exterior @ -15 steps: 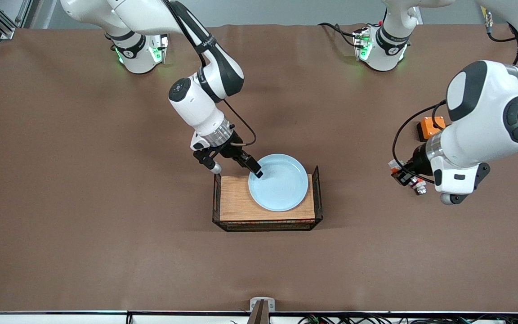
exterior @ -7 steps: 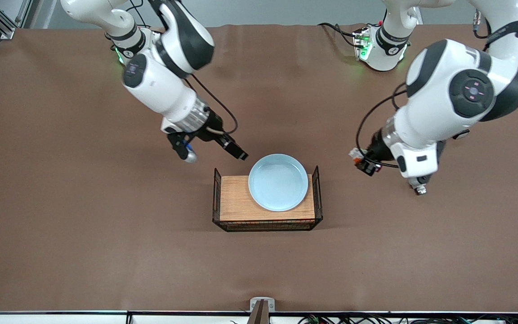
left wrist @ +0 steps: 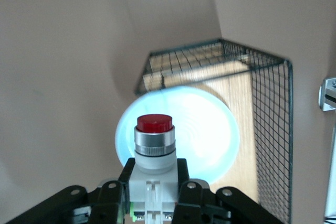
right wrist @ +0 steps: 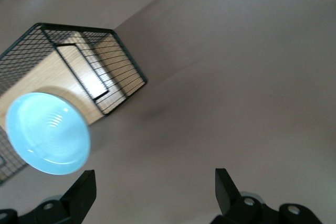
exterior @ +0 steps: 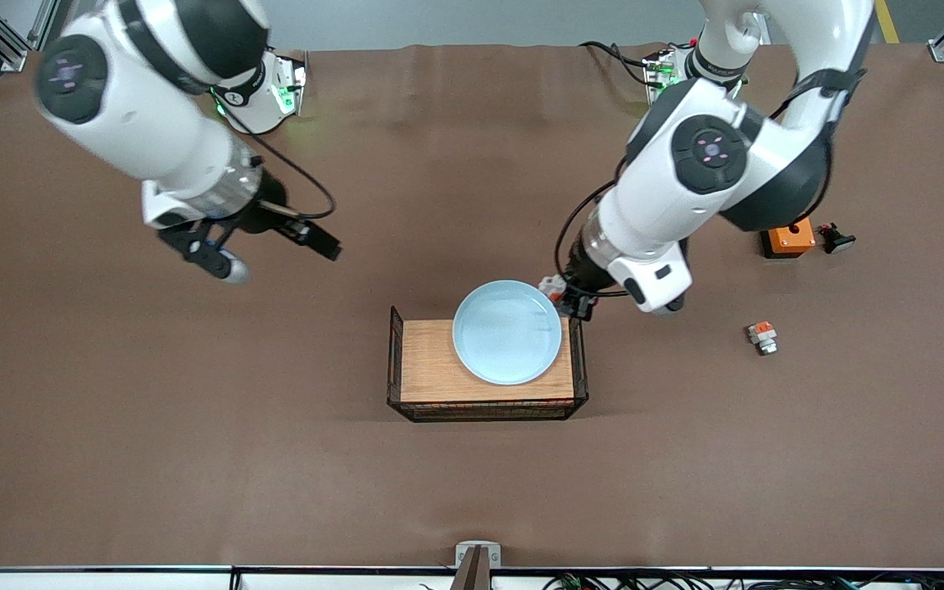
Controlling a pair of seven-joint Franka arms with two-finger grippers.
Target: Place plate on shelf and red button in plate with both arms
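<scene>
The pale blue plate [exterior: 507, 332] lies on the wooden-topped wire rack [exterior: 439, 373], at the end toward the left arm. My left gripper [exterior: 568, 300] hangs over the plate's rim at that end of the rack, shut on the red button [exterior: 552, 287]. In the left wrist view the red button [left wrist: 154, 141] sticks out of the left gripper [left wrist: 154, 195], its red tip toward the plate [left wrist: 210, 129]. My right gripper [exterior: 275, 256] is up in the air over bare table toward the right arm's end, open and holding nothing. The right wrist view shows the right gripper [right wrist: 152, 192] wide apart and the plate [right wrist: 47, 132] off to one side.
An orange square box [exterior: 787, 238] and a small black part [exterior: 835, 238] sit toward the left arm's end. A stubby white part with an orange top [exterior: 762, 336] lies nearer the front camera than those. The rack has black wire end walls [left wrist: 270, 129].
The right gripper left the plate's rim and pulled back, rising toward its own end. The left gripper carried the red button from beside the loose parts to the plate's edge.
</scene>
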